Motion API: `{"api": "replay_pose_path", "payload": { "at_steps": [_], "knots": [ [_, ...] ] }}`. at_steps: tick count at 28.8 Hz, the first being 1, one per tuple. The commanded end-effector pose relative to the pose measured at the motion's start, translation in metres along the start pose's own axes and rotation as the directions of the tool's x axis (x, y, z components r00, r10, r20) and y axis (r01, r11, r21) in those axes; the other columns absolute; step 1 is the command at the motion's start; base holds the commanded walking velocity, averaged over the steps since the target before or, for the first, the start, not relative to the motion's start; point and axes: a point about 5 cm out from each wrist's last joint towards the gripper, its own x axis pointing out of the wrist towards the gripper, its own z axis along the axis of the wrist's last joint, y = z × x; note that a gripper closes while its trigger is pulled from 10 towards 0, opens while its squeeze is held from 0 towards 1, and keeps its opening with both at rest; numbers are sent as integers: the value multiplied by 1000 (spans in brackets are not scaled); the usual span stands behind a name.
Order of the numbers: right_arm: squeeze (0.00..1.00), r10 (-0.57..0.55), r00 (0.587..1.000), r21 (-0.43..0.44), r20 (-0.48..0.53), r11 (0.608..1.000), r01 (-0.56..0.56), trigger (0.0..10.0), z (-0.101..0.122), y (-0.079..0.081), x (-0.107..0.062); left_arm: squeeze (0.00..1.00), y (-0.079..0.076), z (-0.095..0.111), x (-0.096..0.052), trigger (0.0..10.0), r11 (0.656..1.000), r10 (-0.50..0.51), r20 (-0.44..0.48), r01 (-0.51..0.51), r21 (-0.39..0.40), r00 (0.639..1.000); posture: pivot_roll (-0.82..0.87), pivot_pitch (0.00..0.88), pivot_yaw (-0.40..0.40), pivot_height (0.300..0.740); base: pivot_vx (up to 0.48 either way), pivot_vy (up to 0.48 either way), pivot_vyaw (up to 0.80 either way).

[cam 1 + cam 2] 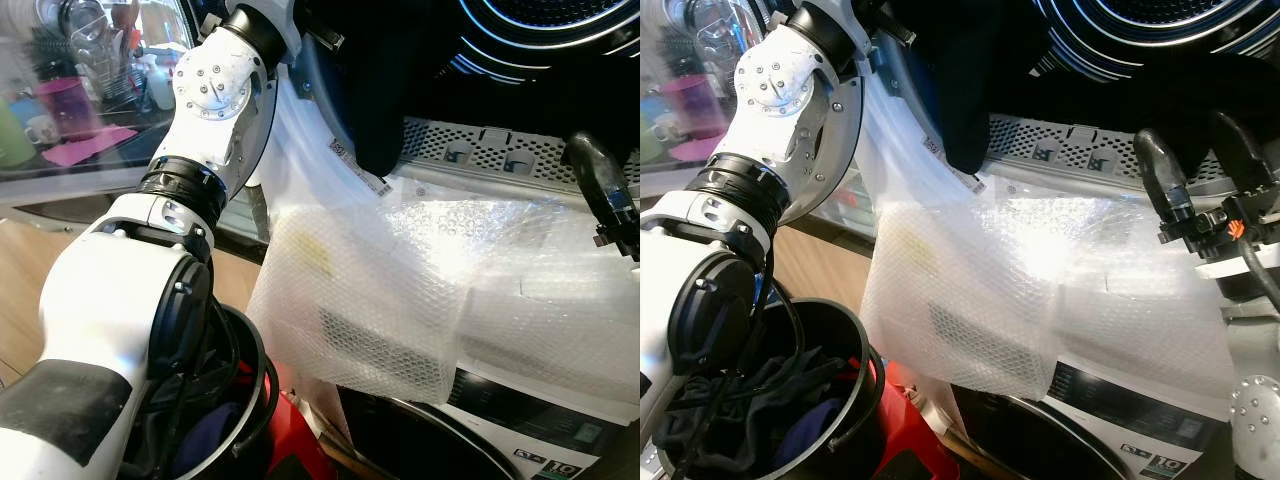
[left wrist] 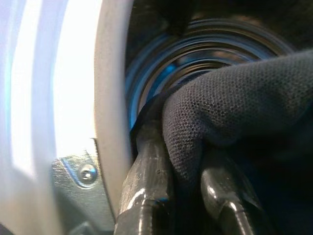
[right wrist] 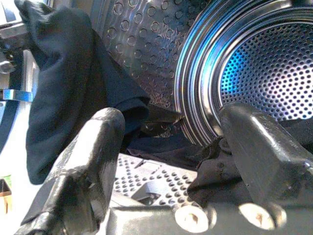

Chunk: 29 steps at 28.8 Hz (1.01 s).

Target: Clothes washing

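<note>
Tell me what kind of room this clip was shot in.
Probably a home laundry corner beside a kitchen: a washing machine drum stands open, a black basket of dark clothes sits below, and dishware shows behind glass. The left gripper holds a dark garment.

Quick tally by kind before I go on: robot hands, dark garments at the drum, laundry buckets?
Hands: 2, left hand and right hand
Dark garments at the drum: 2, the dark garment in the left hand and another in the drum opening
Laundry buckets: 1, black bucket
Total: 5
</note>
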Motion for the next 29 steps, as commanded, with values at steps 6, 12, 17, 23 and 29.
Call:
{"api": "replay_pose_path", "payload": {
  "at_steps": [6, 12, 17, 23, 29],
  "knots": [
    [0, 25, 1000, 36, -14, 999, -25, 10000, -2, 0, -11, 0, -65, -38, -34, 10000, 778, -622, -94, 601, -182, 777, -81, 57, 113, 740, 0, 0, 0],
    [0, 152, 988, 119, 11, 981, -153, 10000, -8, 28, -9, 0, -91, -37, -47, 10000, 579, -797, -9, 760, -294, 604, -82, 59, 115, 740, 0, 0, 0],
    [0, 272, 961, 190, 52, 942, -277, 10000, -10, 55, -7, 0, -100, -16, -37, 10000, 492, -794, 178, 787, -373, 581, -80, 58, 113, 740, 0, 0, 0],
    [0, 278, 951, 232, 132, 925, -303, 10000, -1, 60, -5, 0, -99, -4, -15, 10000, 558, -688, 254, 720, -413, 680, -86, 58, 113, 740, 0, 0, 0],
    [0, 268, 948, 307, 170, 900, -310, 10000, 8, 59, -8, 0, -102, -3, -19, 10000, 551, -711, 237, 734, -398, 662, -90, 62, 117, 740, 0, 0, 0]
  ]
}}
